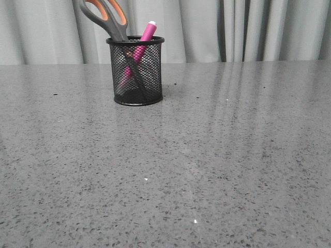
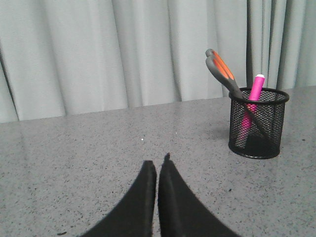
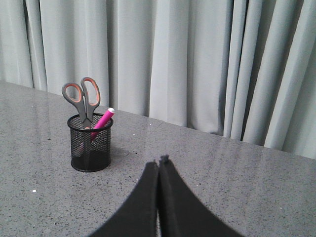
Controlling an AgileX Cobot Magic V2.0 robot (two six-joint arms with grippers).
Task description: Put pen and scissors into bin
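Note:
The black wire-mesh bin (image 1: 137, 72) stands upright on the grey table, just left of centre in the front view. The scissors (image 1: 106, 16) stand in it blades down, with the orange-lined loops above the rim. The magenta pen (image 1: 142, 41) leans in it, white tip up. The bin also shows in the left wrist view (image 2: 257, 123) and in the right wrist view (image 3: 90, 143), with scissors (image 2: 222, 71) (image 3: 83, 98) and pen (image 2: 254, 91) (image 3: 102, 120) inside. My left gripper (image 2: 158, 162) and right gripper (image 3: 159, 161) are shut and empty, away from the bin. Neither shows in the front view.
The grey speckled table (image 1: 207, 155) runs back to pale grey curtains (image 1: 232, 26) along its far edge. Small dark and white specks lie on the surface.

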